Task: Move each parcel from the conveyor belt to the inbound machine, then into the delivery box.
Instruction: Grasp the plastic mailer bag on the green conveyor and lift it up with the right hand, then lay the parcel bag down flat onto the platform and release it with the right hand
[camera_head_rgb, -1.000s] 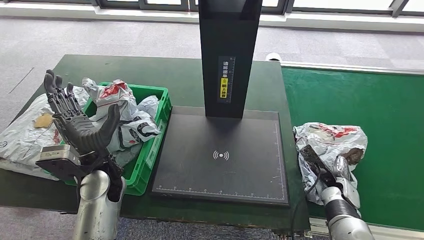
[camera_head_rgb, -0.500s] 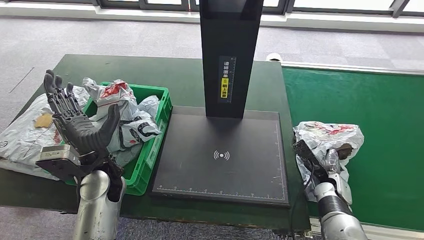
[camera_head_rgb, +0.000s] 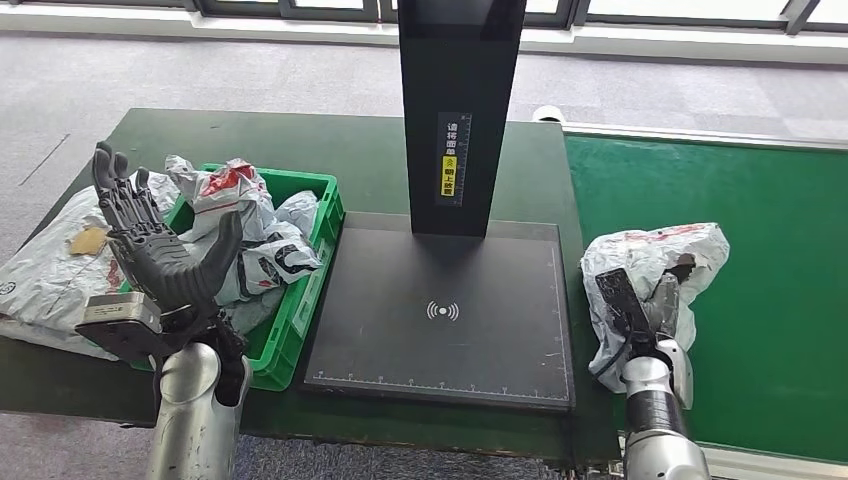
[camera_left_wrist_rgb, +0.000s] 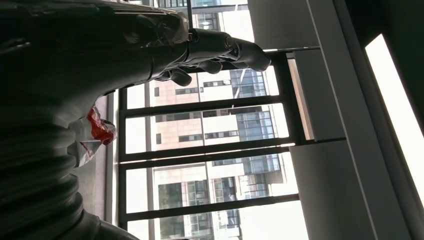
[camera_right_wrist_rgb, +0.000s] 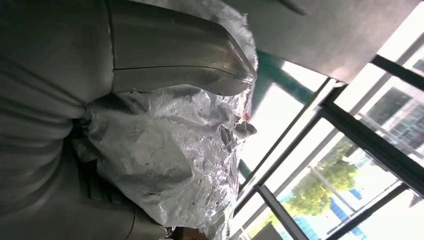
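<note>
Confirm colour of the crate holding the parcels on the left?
Bright green crate, clearest in the head view, holding crumpled grey parcels with red print.

Dark green table (camera_head_rgb: 300, 150), green crate (camera_head_rgb: 300, 300), black scanner base (camera_head_rgb: 440, 320), grey parcel (camera_head_rgb: 40, 270) lying beside crate

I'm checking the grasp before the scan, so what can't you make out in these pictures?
- Head view: the parcel hides the right hand's fingers.
- Right wrist view: the crumpled parcel hides the conveyor belt.
- Head view: print on the inbound machine's label is too small.
</note>
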